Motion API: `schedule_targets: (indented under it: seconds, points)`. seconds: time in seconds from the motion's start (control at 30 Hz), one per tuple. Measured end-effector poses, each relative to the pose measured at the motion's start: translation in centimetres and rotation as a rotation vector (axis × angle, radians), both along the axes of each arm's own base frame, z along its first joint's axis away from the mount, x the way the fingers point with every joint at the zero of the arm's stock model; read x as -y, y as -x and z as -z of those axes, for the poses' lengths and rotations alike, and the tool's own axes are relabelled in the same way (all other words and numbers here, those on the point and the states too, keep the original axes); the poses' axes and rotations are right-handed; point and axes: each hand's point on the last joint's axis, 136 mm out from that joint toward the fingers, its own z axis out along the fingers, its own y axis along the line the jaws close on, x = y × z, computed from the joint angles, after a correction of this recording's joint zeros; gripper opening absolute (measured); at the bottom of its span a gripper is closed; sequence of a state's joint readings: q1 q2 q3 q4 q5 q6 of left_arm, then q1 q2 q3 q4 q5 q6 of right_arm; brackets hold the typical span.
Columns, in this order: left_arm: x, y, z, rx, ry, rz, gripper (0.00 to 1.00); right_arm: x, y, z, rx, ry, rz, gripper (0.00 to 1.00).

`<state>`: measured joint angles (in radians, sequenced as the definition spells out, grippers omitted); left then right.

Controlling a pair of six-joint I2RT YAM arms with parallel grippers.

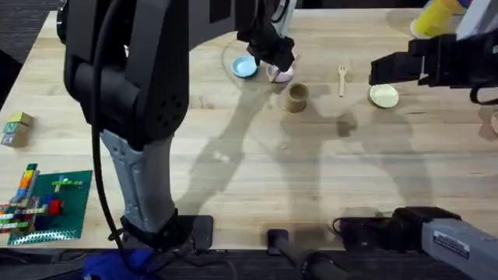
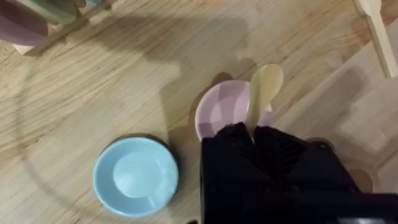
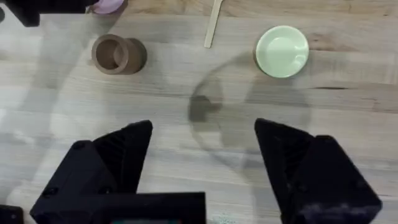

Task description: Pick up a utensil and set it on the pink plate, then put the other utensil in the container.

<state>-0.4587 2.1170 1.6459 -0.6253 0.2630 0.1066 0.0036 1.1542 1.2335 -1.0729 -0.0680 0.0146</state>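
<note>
Overhead, the left pincer pinches the spoon above the pink plate.

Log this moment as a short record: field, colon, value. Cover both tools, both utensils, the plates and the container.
left tool: shut on the spoon, holding it over the pink plate
right tool: open, holding nothing, above bare table
fork: lying on the table between the container and the green plate
container: upright, open top, nothing visible inside
blue plate: beside the pink plate, bare
green plate: bare
step: spoon not yet released; fork untouched
</note>
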Motion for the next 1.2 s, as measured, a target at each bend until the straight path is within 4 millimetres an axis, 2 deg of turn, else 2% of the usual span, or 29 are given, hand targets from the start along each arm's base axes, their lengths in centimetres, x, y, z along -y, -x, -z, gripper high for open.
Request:
schedule_targets:
  seconds: [0.33,0.37,0.47,0.5,0.53,0.6,0.63,0.83,0.97,1.07,1.2]
  points:
    - [-0.1,0.3,0.1,-0.015,-0.003,-0.001,0.048,0.0,0.0,0.0,0.000,0.000,0.000,0.998]
    - [-0.1,0.3,0.1,-0.015,-0.003,-0.001,0.100,0.0,0.0,0.0,0.000,0.000,0.000,0.998]
    - [-0.1,0.3,0.1,-0.017,-0.002,-0.004,0.416,0.0,0.0,0.0,0.000,0.000,0.000,0.998]
    - [-0.1,0.3,0.1,-0.017,-0.002,-0.005,0.481,0.0,0.0,0.0,0.000,0.000,0.000,0.998]
    - [-0.1,0.3,0.1,-0.016,-0.002,-0.003,0.586,0.0,0.0,0.0,0.000,0.000,0.000,0.998]
    - [-0.1,0.3,0.1,-0.017,-0.002,-0.004,0.901,0.0,0.0,0.0,0.000,0.000,0.000,0.998]
    - [-0.1,0.3,0.1,-0.018,-0.001,-0.006,0.966,0.0,0.0,0.0,0.000,0.000,0.000,0.998]
    - [-0.1,0.4,0.2,-0.021,-0.002,-0.007,0.993,0.0,0.0,0.0,0.000,0.000,0.000,0.998]
    - [-0.7,1.2,-0.1,-0.070,-0.027,-0.010,0.993,0.0,0.0,0.0,0.000,0.000,0.000,0.998]
    - [-1.1,1.1,-1.7,-0.087,-0.035,-0.018,0.993,0.0,0.0,0.0,0.000,0.000,0.000,0.998]
    - [-2.0,0.4,-4.9,-0.083,-0.037,-0.029,0.995,0.0,0.0,0.0,0.000,0.000,0.000,0.998]
